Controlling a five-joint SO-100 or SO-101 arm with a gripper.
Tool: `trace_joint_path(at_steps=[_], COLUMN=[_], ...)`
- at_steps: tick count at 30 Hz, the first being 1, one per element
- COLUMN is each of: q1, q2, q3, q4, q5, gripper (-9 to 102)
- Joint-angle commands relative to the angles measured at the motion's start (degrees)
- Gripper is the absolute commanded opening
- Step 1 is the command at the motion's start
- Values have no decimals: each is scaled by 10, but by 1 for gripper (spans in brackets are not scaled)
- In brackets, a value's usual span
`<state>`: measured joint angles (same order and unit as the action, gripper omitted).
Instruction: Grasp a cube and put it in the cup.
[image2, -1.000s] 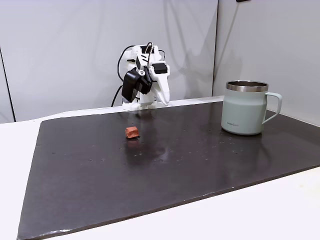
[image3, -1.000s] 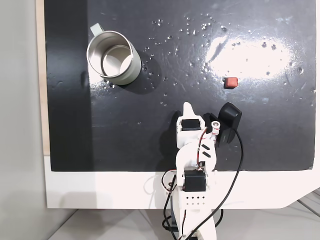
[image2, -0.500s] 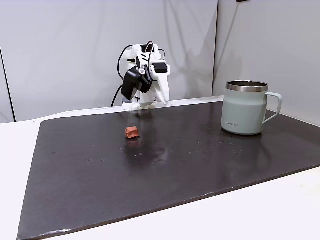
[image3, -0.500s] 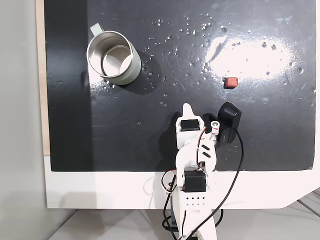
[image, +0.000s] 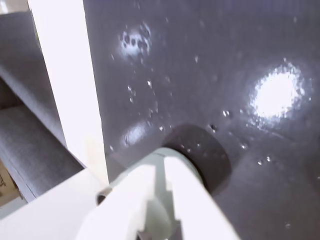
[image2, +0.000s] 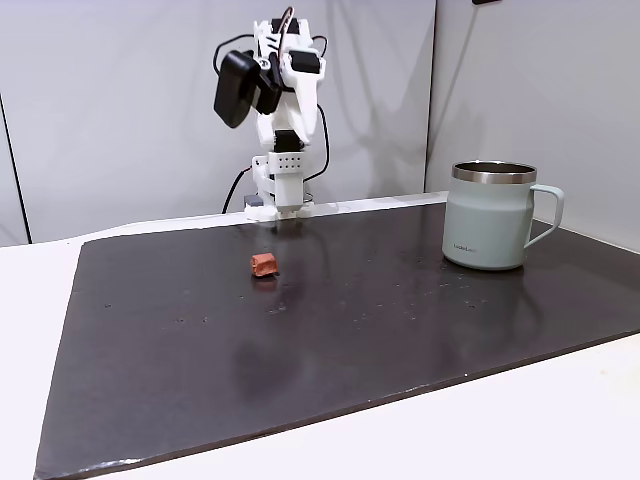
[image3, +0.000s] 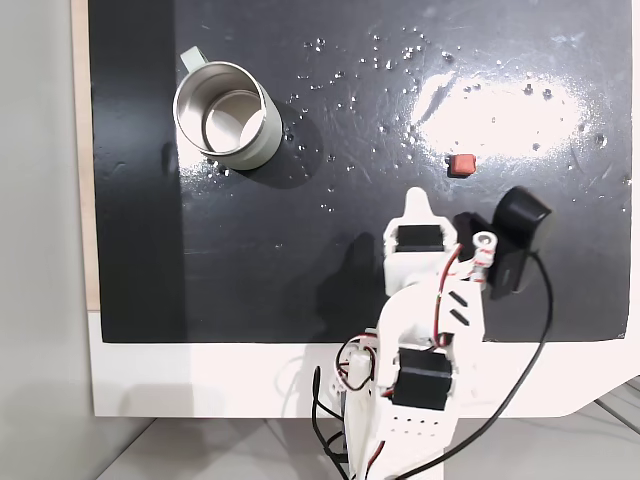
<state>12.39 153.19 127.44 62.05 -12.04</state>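
Though unreadable, cup (image2: 487, 228) logo text (image2: 464, 248)

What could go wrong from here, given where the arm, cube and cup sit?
The cube is tiny and lies free on the glossy dark mat; an off-centre close of the claw could push it away instead of gripping it. The cup stands far across the mat from the cube, so a weak pinch could drop it on the way. A low carry could hit the cup's steel rim.
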Motion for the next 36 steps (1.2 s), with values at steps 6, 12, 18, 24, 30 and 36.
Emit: trace_joint_path(at_steps=[6, 12, 18, 24, 30, 36], q1=[66, 102, 126, 128, 132, 131], q2=[-192, -315, -439, -573, -653, -700], q3=[-191, -272, -358, -485, -563, -607], q4=[26, 47, 76, 177, 222, 265], q5=[-71, -135, -180, -208, -211, -212], gripper=[0, 0, 0, 0, 0, 0])
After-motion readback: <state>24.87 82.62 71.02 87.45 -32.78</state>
